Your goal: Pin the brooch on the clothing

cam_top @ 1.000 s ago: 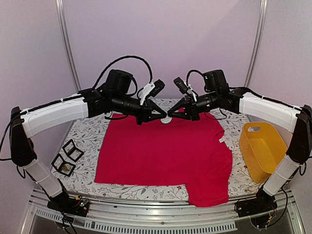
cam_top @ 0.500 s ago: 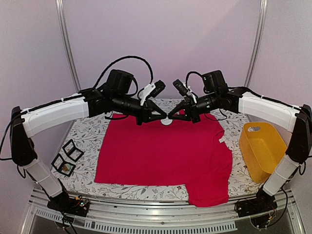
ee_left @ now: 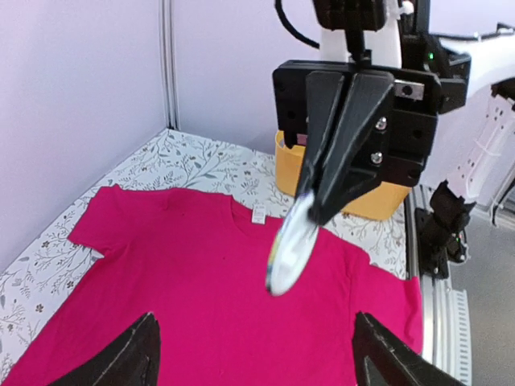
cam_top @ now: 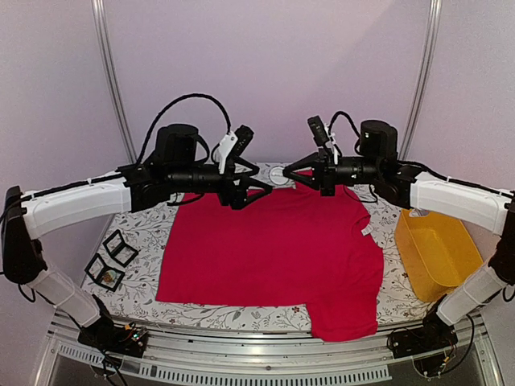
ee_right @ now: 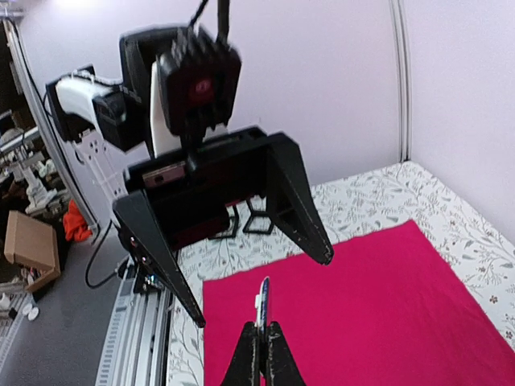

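T-shirt (cam_top: 273, 249) matt cloth; brooch (ee_left: 290, 248) glossy; bin (cam_top: 418, 249) smooth plastic; right fingers (ee_left: 362, 129) matt black.

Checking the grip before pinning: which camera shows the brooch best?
Left wrist: the brooch shows large and unobstructed, pinched by the right end effector. Right wrist shows only its thin edge; top view, just a small pale disc.

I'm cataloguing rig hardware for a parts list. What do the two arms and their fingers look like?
The left arm and right arm share one look: white shells on the long links, black joints and bases. The left gripper and right gripper are black, each with two tapered wedge-shaped fingers; silver screws show on the right one. A black cable loops above each wrist.
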Action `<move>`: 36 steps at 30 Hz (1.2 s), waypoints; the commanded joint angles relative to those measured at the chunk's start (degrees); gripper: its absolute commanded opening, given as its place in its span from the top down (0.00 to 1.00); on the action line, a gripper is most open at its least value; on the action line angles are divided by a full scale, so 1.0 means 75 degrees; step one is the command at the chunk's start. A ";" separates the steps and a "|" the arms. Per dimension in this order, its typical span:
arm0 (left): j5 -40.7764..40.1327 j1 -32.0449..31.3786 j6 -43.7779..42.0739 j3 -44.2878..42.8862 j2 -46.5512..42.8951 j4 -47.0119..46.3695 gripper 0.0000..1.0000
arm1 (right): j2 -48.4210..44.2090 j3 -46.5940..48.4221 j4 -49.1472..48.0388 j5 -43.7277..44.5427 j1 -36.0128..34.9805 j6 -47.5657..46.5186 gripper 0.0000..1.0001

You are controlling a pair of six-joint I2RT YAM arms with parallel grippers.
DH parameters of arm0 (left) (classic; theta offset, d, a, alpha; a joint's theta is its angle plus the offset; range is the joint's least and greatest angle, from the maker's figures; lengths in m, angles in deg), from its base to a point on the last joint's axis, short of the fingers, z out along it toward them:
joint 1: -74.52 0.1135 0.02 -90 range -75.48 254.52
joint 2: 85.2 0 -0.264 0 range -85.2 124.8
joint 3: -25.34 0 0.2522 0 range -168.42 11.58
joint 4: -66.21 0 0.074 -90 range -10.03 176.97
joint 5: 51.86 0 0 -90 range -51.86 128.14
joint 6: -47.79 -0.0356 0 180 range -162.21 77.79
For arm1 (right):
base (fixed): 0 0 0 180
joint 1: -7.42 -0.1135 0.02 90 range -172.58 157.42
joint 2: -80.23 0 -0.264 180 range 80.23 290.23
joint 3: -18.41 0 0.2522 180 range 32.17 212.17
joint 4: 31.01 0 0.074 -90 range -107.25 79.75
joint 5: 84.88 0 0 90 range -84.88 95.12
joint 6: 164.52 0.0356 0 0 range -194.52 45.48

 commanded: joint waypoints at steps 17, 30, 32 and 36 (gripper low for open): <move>0.1790 0.0054 0.3121 0.0536 0.0764 -0.7005 0.15 | -0.0805 -0.1515 -0.6648 0.1516 -0.0509 0.2871 1.00; 0.2005 -0.0083 0.2743 -0.0061 0.1018 -0.6405 0.54 | -0.0769 -0.1411 -0.6154 0.1485 -0.0509 0.2576 1.00; 0.1994 -0.0088 0.2730 -0.0133 0.1059 -0.6311 0.56 | -0.0763 -0.1385 -0.6105 0.1480 -0.0511 0.2525 1.00; 0.2079 -0.0099 0.2806 -0.0335 0.1190 -0.6082 0.78 | -0.0723 -0.1317 -0.6015 0.1417 -0.0511 0.2514 1.00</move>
